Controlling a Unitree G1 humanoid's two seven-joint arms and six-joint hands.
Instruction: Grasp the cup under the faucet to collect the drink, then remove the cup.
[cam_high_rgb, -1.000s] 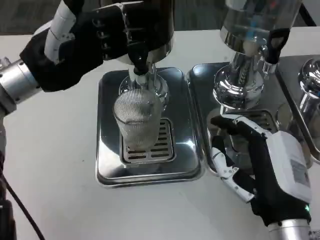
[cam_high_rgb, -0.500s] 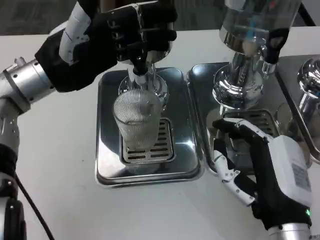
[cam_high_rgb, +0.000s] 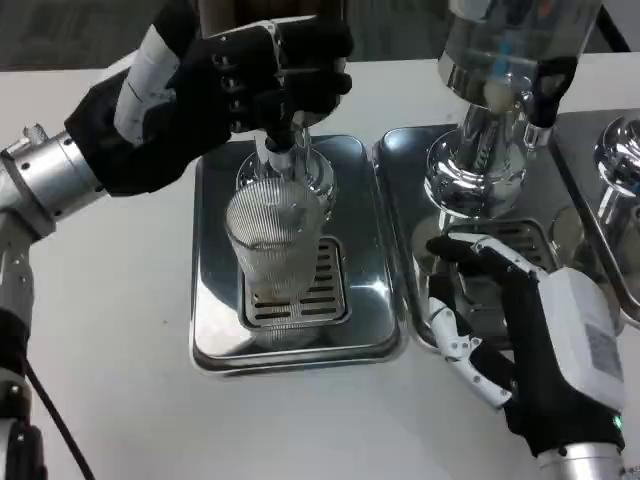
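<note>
We see the cup (cam_high_rgb: 277, 248) standing under the faucet (cam_high_rgb: 281, 152), on the tray (cam_high_rgb: 365, 255).
Our left robot hand (cam_high_rgb: 225, 85) holds its fingers open at the faucet lever; our right robot hand (cam_high_rgb: 520, 335) rests with fingers spread, holding nothing, beside the second tray (cam_high_rgb: 400, 165) on the bench (cam_high_rgb: 100, 330).

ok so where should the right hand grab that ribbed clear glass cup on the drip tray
Around the mid-body of the ribbed clear glass cup, coming in sideways from its right. It stands upright on the steel drip tray's grate, its rim sits just under the black faucet spout, where the left hand is, and the right hand waits, fingers spread, on that open side.
</note>
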